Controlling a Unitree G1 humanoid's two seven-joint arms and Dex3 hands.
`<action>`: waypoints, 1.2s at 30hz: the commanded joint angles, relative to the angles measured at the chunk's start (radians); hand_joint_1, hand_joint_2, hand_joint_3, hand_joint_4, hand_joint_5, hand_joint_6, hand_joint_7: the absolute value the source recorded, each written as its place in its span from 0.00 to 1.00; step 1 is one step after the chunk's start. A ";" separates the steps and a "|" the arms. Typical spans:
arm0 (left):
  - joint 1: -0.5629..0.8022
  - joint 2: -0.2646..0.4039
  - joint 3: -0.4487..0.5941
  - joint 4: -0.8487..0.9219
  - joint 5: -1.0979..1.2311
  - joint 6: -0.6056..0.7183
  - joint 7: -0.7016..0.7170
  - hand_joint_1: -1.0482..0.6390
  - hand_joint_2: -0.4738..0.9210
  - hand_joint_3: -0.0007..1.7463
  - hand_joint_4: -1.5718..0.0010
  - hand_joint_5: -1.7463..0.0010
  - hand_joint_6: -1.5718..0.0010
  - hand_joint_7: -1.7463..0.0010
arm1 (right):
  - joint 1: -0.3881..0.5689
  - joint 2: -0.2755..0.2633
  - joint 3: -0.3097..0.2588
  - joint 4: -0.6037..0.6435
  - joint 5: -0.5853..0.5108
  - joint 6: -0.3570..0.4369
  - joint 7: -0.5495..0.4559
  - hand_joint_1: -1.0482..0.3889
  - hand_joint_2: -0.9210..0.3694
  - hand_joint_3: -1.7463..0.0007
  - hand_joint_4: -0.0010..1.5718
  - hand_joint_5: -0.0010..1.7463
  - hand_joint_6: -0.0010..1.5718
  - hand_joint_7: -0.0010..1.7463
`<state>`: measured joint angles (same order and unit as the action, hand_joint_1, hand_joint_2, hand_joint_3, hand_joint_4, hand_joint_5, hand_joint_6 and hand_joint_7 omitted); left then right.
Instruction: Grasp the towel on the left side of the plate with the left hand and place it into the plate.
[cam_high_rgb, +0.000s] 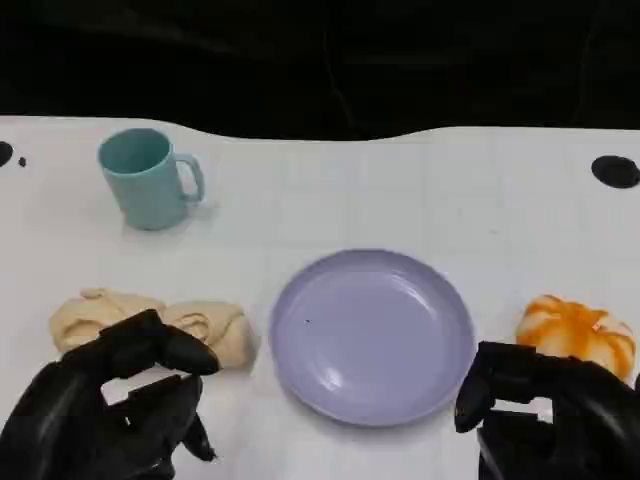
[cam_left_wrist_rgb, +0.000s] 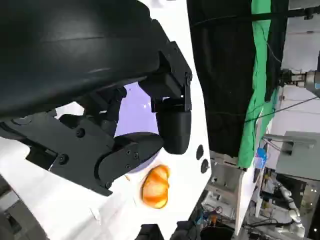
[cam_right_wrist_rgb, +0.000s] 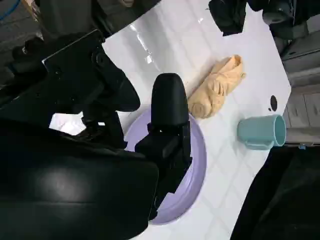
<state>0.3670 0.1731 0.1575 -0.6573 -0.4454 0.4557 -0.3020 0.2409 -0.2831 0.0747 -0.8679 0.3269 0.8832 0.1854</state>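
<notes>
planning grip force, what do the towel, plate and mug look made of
Towel: soft beige cloth, matte, bunched in folds. Plate: lavender, smooth and glossy with light glints, probably plastic or glazed ceramic. Mug: teal, smooth with a duller sheen, likely plastic, though ceramic is possible.

- I see a white desk (cam_high_rgb: 420, 180) with a faint grid, carrying everything.
- A lavender plate (cam_high_rgb: 372, 335) lies near the middle.
- The cream towel (cam_high_rgb: 205, 328) lies crumpled just beside the plate's left rim.
- A teal mug (cam_high_rgb: 148, 178) stands upright at the far left, handle toward the right.
- An orange-and-white pumpkin-like object (cam_high_rgb: 578, 334) sits right of the plate.
</notes>
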 joint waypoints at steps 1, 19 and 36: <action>-0.004 0.014 0.000 0.001 -0.005 -0.004 0.005 0.44 0.81 0.52 0.50 0.07 0.53 0.18 | -0.006 -0.008 -0.006 -0.006 0.003 0.009 -0.003 0.70 0.31 0.26 0.46 1.00 0.40 0.90; -0.005 0.015 0.003 0.010 -0.012 -0.013 -0.006 0.45 0.81 0.53 0.50 0.06 0.53 0.18 | -0.004 -0.008 -0.010 -0.006 0.006 0.010 0.000 0.71 0.31 0.26 0.46 1.00 0.41 0.90; -0.005 0.022 0.001 0.010 -0.010 -0.017 -0.004 0.44 0.81 0.53 0.49 0.07 0.53 0.18 | -0.004 -0.013 -0.006 -0.001 -0.001 -0.002 0.005 0.70 0.31 0.27 0.46 1.00 0.41 0.89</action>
<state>0.3656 0.1806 0.1573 -0.6506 -0.4467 0.4462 -0.3032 0.2402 -0.2840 0.0750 -0.8679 0.3257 0.8843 0.1880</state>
